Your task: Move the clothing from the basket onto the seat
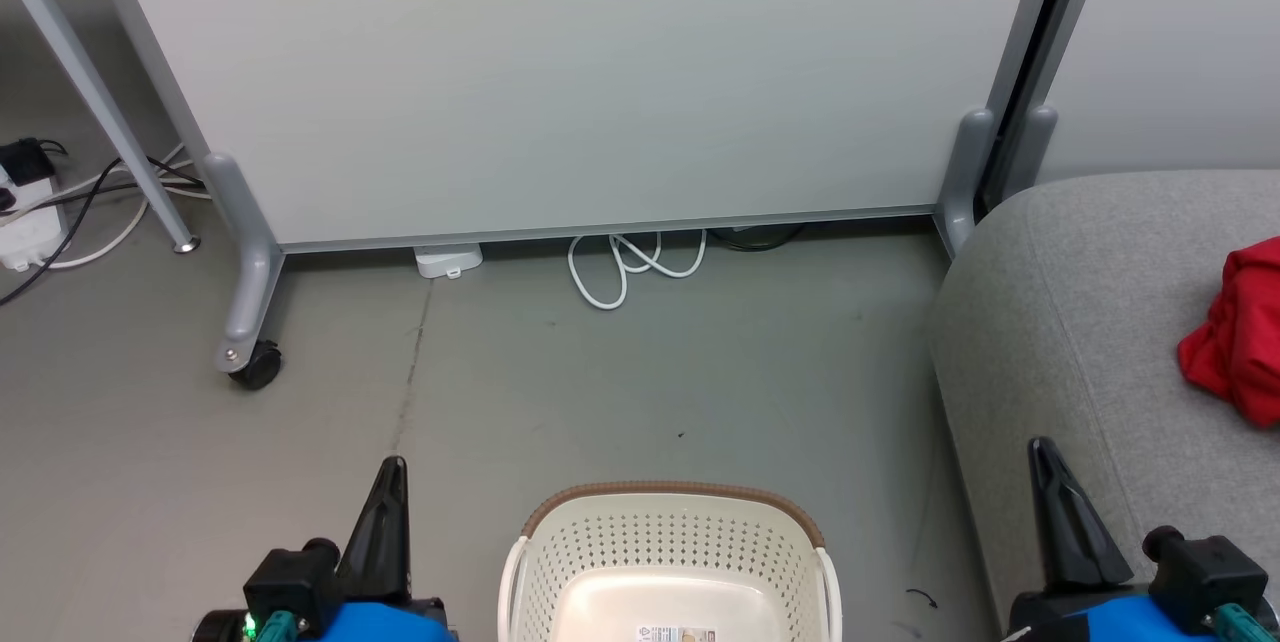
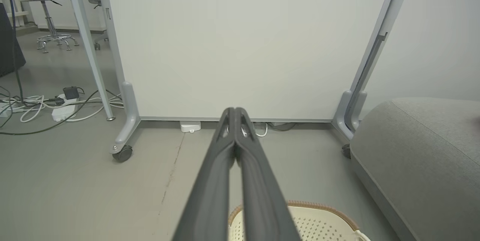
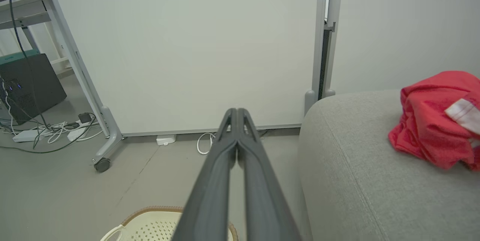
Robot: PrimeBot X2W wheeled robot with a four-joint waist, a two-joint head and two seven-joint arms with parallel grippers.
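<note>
The biggest thing before us was the white rolling partition (image 1: 600,72), which stood across the grey floor (image 1: 500,392) behind everything else. Next in size came the seat (image 1: 1080,322), the light-grey sofa on our right, with its rounded corner near the partition's foot. On its cushion lay the clothing (image 3: 431,128), a crumpled bright-red heap with a patch of white trim, well apart from the basket. We could not tell whether the heap was one garment or two.

The basket (image 1: 670,532) stood on the floor between our two arms, near the sofa. What we saw of its inside was bare: perforated cream walls and a smooth bottom bearing a small label (image 1: 678,634), with no red cloth. Its near part ran off the lower edge, so we could not vouch for that end. We judged the task not yet finished, with the clothing still to be picked up and put in the basket.

The left gripper (image 1: 393,467) and the right gripper (image 1: 1042,447) each had their fingers pressed together on nothing, one on either side of the basket.
</note>
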